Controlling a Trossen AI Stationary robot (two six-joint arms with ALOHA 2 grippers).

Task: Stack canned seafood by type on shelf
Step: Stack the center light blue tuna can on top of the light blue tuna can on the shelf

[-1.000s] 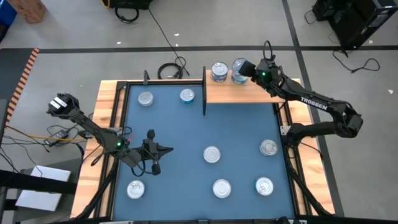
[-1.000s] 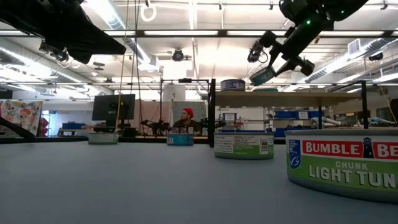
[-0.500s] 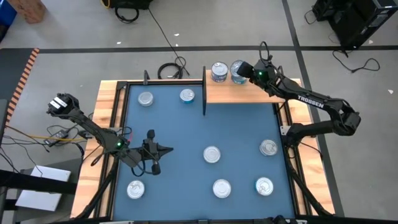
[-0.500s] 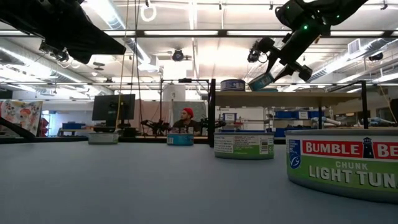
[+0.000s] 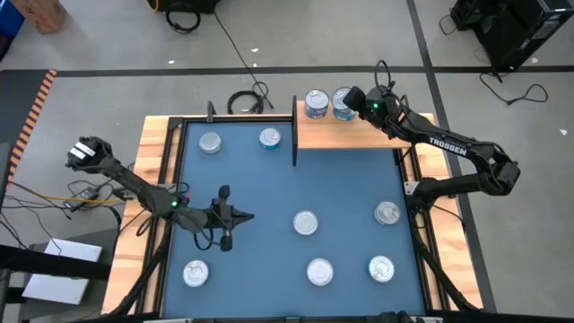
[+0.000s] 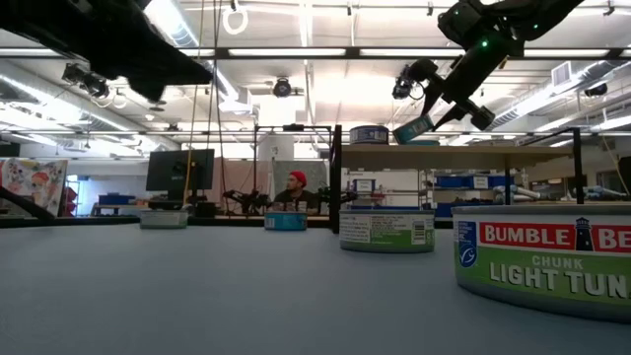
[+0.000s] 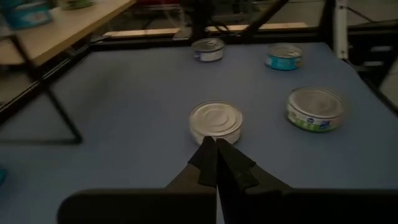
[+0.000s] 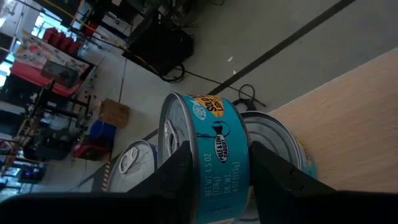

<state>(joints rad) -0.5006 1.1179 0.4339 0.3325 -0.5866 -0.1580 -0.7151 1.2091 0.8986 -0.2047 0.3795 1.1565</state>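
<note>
My right gripper [image 5: 352, 99] is over the far edge of the wooden shelf [image 5: 359, 135], shut on a teal-labelled tin [image 8: 208, 149]. The tin is tilted above a silver-topped tin [image 8: 277, 140] on the shelf. Another tin [image 5: 316, 103] stands beside it on the shelf. The held tin also shows in the low view [image 6: 414, 128]. My left gripper [image 5: 251, 216] is shut and empty above the blue mat's left half, pointing at a silver-topped tin [image 7: 216, 121]. Several more tins stand on the mat. My right gripper pinches the teal tin between its two fingers [image 8: 180, 171], one at the lid end [image 8: 171, 134] and one at the bottom end [image 8: 245, 146]. The label faces the wrist camera. The tin is lifted clear and tilted on edge above the tin on the shelf.
Tins stand on the mat at the far left [image 5: 210, 142], [image 5: 270, 137], in the middle [image 5: 306, 222], at the right [image 5: 387, 213] and along the near edge [image 5: 195, 273], [image 5: 320, 270], [image 5: 381, 268]. A black post [image 5: 295, 135] stands at the shelf's left edge.
My right gripper has moved a little toward the table's left with the teal tin and sunk slightly toward the shelf. The tin stays tilted in the hold. My left gripper has moved a little toward the table's right, still shut.
</note>
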